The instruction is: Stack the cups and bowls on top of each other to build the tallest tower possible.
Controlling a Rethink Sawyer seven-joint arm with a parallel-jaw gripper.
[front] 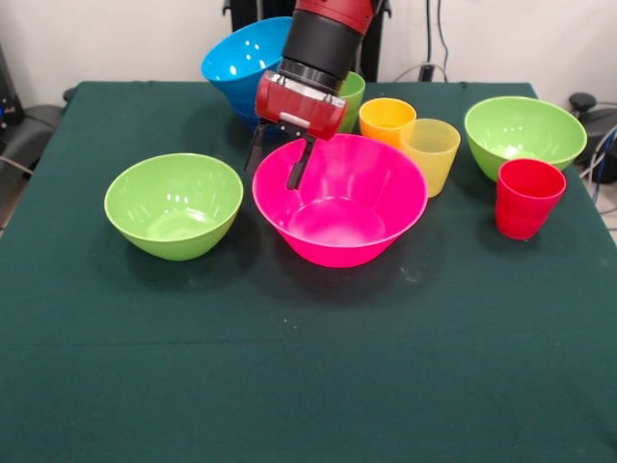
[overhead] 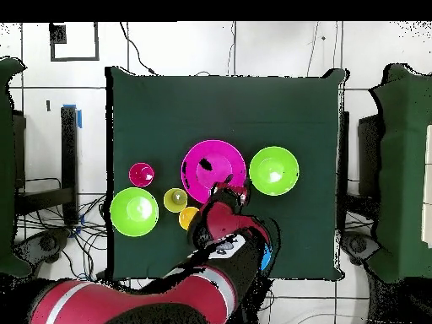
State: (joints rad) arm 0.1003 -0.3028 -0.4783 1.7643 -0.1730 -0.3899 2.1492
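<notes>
Gripper: the gripper [front: 277, 158] hung at the end of the red and black arm [front: 323, 39], its two dark fingers [front: 300, 164] spread apart, nothing between them. One fingertip sat inside the left rim of the pink bowl, the other just outside that rim, so the rim lay between them; I could not tell whether either touched it.

Pink bowl: the large pink bowl [front: 339, 201] stood upright on the tabletop [front: 308, 386], directly below and in front of the gripper.

Tower: the blue bowl [front: 241, 58] rose behind the gripper, tipped toward the front, largely hidden by the arm; what lay beneath it I could not make out.

Green cup: only a lime rim [front: 354, 92] showed just behind the gripper's red wrist, beside the blue bowl.

Lime bowls: one lime green bowl [front: 174, 204] sat near the gripper on the pink bowl's one side, not touching it; the other [front: 523, 133] stood well apart on the opposite side.

Orange and yellow cups: the orange cup [front: 386, 119] and the pale yellow cup [front: 430, 152] stood upright, touching or nearly so, between the gripper and the farther lime bowl.

Red cup: the red cup [front: 525, 198] stood upright, farthest from the gripper, just in front of that lime bowl.

Overhead view: the arm [overhead: 211, 278] covered the tower; the pink bowl [overhead: 211, 160] lay just beyond the gripper [overhead: 229, 197].
</notes>
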